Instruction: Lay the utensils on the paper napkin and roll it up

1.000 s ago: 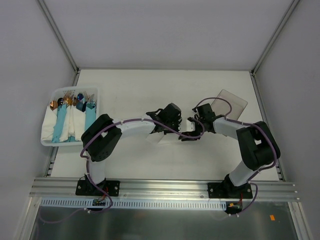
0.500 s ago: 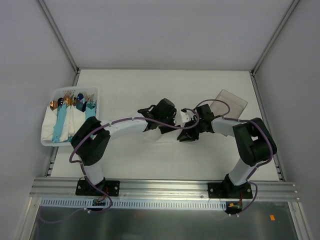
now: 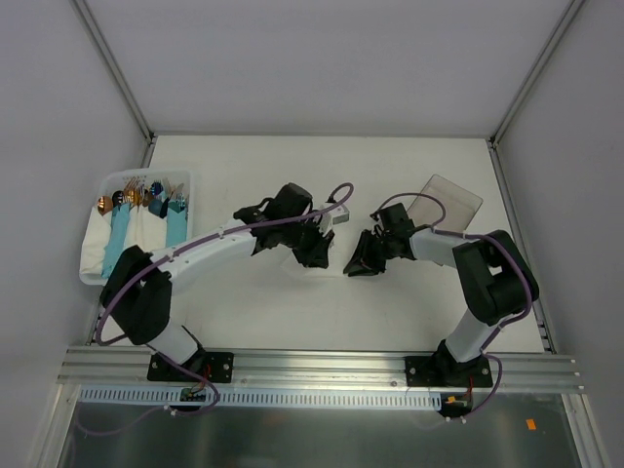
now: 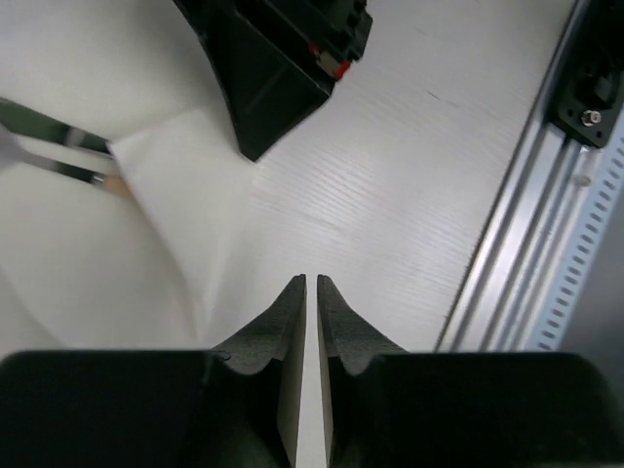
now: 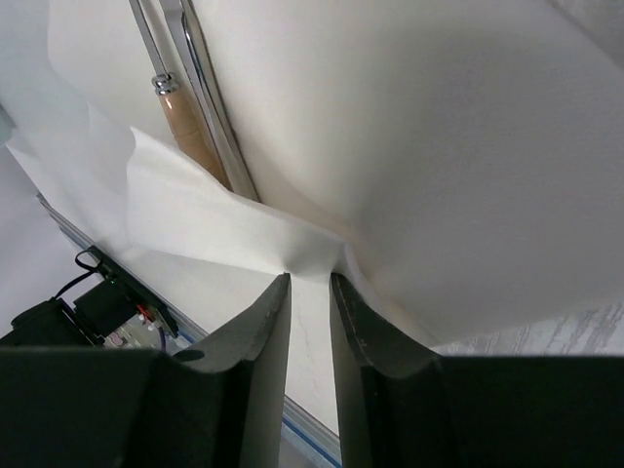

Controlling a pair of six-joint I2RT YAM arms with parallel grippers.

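At the left, a white tray (image 3: 146,175) holds light-blue rolled bundles (image 3: 119,244). On the pale, wood-grained worktop (image 3: 244,312), the left gripper (image 4: 311,285) has its jaws nearly closed on nothing. The thin paper napkin (image 4: 185,205) lies mid-worktop, wrapping steel and wood-handled utensils (image 5: 207,107). The right gripper (image 5: 310,278) has narrow jaws parted around the napkin's puckered edge. A clear plastic tray (image 3: 450,200) is at the right.

My left arm (image 3: 210,244) and right arm (image 3: 441,247) are white links between bulky black joints, each trailed by a looping purple cable (image 3: 343,192). Both stand on black base plates (image 3: 190,368). My left fingers (image 4: 278,327) and right fingers (image 5: 255,341) are matte black tapering wedges. The black right-wrist housing (image 4: 283,49) carries small red marks (image 4: 331,66).
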